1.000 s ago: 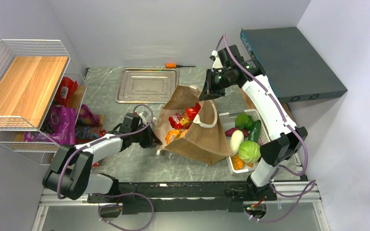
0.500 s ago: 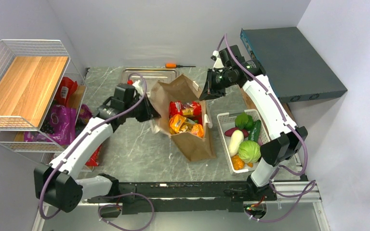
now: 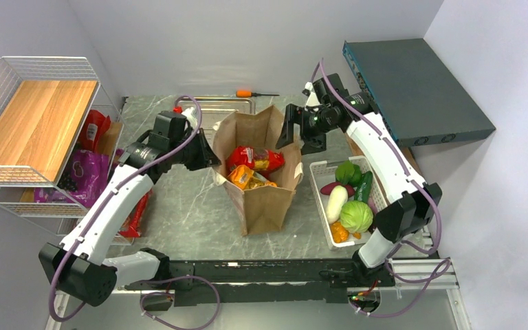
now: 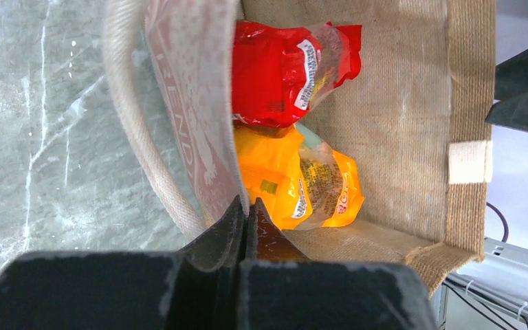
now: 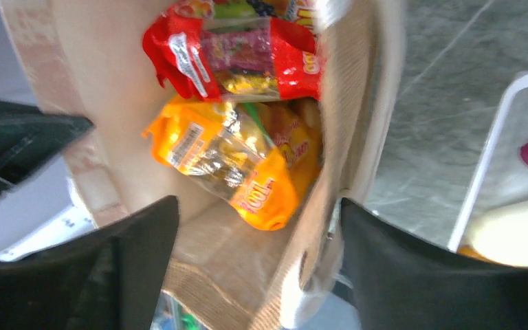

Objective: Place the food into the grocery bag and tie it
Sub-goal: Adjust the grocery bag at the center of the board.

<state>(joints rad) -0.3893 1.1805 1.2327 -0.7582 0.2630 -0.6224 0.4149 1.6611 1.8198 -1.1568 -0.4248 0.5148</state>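
The brown grocery bag stands upright mid-table with its mouth open. Inside lie a red snack packet and an orange snack packet, which also show in the right wrist view as red packet and orange packet. My left gripper is shut on the bag's left wall, beside a white loop handle. My right gripper hangs open over the bag's right rim, which passes between its spread fingers without being clamped.
A white basket right of the bag holds a light green cabbage, a white vegetable and other produce. A metal tray and a screwdriver lie behind. A wire shelf with packets beneath stands at left.
The bag has gone from lying tilted to standing upright as my left arm lifted its left rim up and back. My right gripper has opened and let go of the right rim.
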